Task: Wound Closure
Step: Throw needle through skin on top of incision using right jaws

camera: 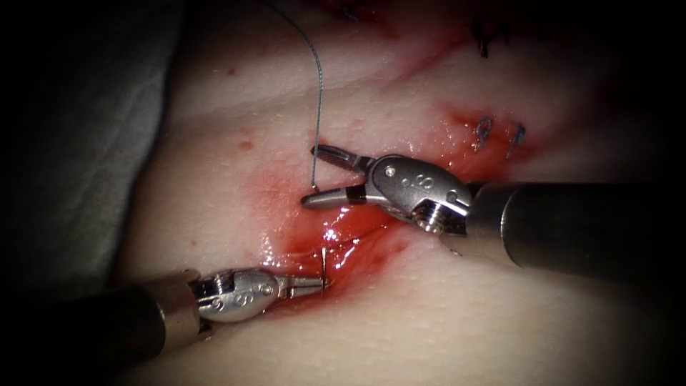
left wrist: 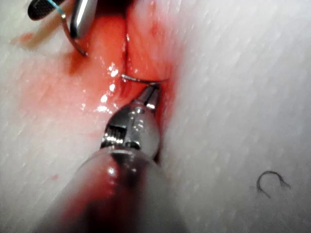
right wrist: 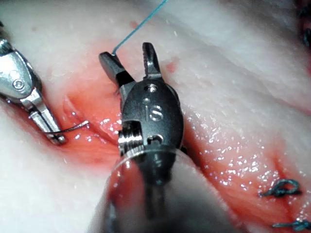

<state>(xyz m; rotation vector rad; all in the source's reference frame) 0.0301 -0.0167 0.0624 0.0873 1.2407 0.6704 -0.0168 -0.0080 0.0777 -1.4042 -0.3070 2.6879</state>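
The left tool (camera: 314,284) comes in from the lower left with its jaws shut on the needle (camera: 323,268). A short thin stretch of needle stands out of the red, wet cut (camera: 350,243). Up close the jaws (left wrist: 151,93) pinch the needle (left wrist: 141,78) near one end. Its other end curves out of the tissue (left wrist: 73,41) by the right tool. The right tool (camera: 311,176) hovers above the cut with jaws open and holds nothing. The thread (camera: 319,93) drops from above to a point between its jaw tips (right wrist: 127,52).
Dark finished stitches (camera: 482,132) sit further up the wound to the right, with more near the top (camera: 486,39). Grey cloth (camera: 86,129) borders the tissue on the left. A loose curl of cut thread (left wrist: 269,182) lies on pale tissue. Red fluid pools around the cut.
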